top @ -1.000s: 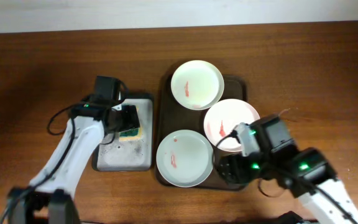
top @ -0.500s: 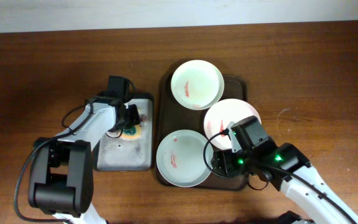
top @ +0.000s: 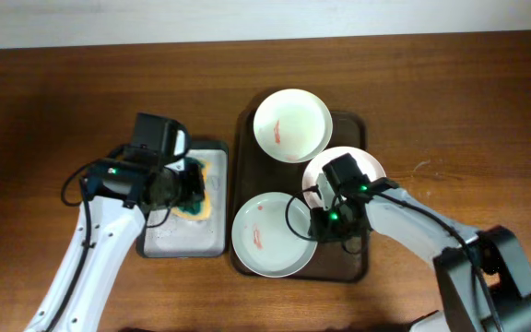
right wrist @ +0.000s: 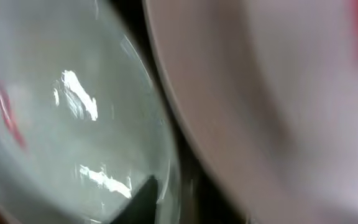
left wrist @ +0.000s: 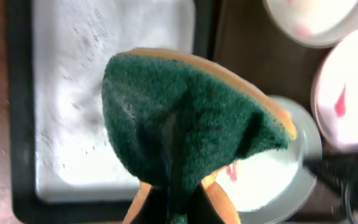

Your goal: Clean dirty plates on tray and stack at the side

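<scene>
The dark brown tray [top: 350,265] holds three dirty plates, each with a red smear: a white one [top: 292,125] at the back, a pale pink one [top: 350,164] on the right and a pale mint one [top: 265,235] at the front. My left gripper [top: 190,187] is shut on the green-yellow sponge [left wrist: 191,124], folded between its jaws above the small tray [left wrist: 73,93]. My right gripper [top: 321,221] sits at the mint plate's right rim. One dark fingertip [right wrist: 143,199] lies inside the mint plate [right wrist: 61,106], and the jaws are closing on its rim beside the pink plate [right wrist: 278,93].
The grey-white soapy small tray [top: 178,242] lies left of the brown tray, almost touching it. Bare wooden table [top: 468,111] surrounds both trays. The right gripper and its arm overlap the pink plate in the overhead view.
My left gripper closed on the sponge and lifted it off the small tray. My right arm moved in to the mint plate's right rim, and its jaws narrowed there.
</scene>
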Controlling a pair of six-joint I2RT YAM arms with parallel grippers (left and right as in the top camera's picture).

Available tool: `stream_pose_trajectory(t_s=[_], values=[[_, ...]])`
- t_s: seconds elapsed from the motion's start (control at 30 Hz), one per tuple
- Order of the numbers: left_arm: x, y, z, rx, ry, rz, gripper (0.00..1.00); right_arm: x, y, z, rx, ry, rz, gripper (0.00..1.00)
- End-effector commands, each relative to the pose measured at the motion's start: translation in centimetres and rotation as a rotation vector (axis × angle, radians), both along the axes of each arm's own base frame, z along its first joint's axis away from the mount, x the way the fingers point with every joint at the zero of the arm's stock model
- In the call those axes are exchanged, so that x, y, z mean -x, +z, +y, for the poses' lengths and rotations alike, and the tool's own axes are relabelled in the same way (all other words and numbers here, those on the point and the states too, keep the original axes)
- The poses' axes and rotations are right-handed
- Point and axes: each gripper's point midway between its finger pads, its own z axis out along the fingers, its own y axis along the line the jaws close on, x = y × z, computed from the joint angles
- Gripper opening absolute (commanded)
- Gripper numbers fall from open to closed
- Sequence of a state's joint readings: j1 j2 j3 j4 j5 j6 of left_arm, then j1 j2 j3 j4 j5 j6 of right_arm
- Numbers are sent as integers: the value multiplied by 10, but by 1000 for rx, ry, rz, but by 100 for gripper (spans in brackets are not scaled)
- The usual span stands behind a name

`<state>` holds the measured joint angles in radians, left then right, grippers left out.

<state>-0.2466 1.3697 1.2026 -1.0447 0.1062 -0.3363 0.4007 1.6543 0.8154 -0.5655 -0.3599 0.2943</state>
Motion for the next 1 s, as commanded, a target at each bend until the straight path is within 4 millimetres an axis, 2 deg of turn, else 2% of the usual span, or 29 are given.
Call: stream_pose_trajectory(t_s=[0.0,0.07,0.13,0.2,0.27,0.33,0.4,0.43,0.5,0.63,0.73,0.8,0.9,0.97], values=[[9,8,-19,19,-74,-10,0,-14,-10,-15,96,-114,-20,6],[11,8,-26,30,-67,-4,0,-26,-6,-26,142,-205,-49,4],[11,7,-33,38,-71,-7,0,-35,0,-26,138,-220,-72,4],[10,-2,-43,48,-63,9,0,-36,2,-25,138,-219,-74,4],[11,-22,-55,59,-49,37,0,-35,1,-25,138,-222,-70,4],[14,-62,-86,119,-73,86,0,-34,1,-25,138,-221,-67,4],[13,-82,-101,139,-97,106,0,-33,1,-25,139,-220,-61,4],[14,-103,-111,140,-95,139,0,-32,1,-25,141,-220,-58,4],[18,-128,-134,172,-136,194,0,-32,1,-25,141,-219,-58,4],[31,-171,-169,218,-136,288,0,-32,1,-25,141,-219,-58,4],[42,-189,-180,253,-76,372,0,-30,0,-26,145,-217,-51,4],[37,-200,-171,197,-52,351,0,-27,0,-27,152,-213,-41,4],[28,-208,-123,-15,44,314,0,-27,0,-27,152,-213,-39,4],[26,-202,-85,-154,111,321,0,-26,0,-28,154,-207,-38,4]])
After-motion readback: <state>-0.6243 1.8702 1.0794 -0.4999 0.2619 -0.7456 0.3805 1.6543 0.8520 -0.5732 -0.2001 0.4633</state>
